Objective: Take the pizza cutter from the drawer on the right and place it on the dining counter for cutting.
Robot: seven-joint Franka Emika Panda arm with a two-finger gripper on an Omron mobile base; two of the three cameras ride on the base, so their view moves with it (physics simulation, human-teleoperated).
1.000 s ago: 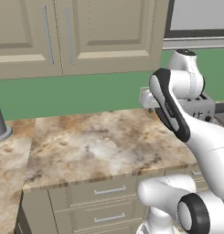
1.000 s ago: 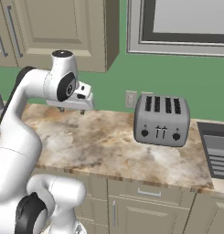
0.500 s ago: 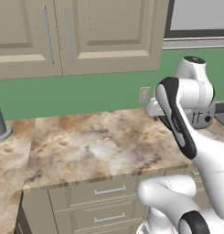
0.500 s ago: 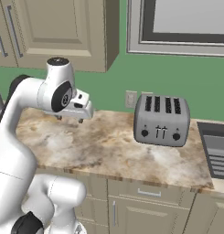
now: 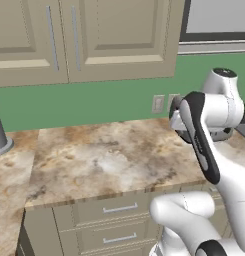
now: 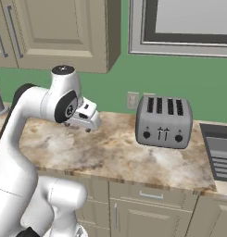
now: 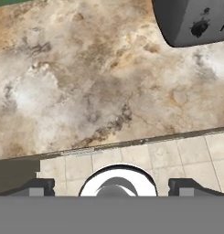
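the end effector [image 7: 111, 186], fingers spread wide and seemingly empty, hangs over the marbled worktop [image 7: 95, 82] near the toaster [image 6: 163, 121].

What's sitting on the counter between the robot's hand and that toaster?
Nothing: in the right base view, the marbled worktop between the gripper and the toaster is bare. A wall outlet sits on the green wall behind that gap.
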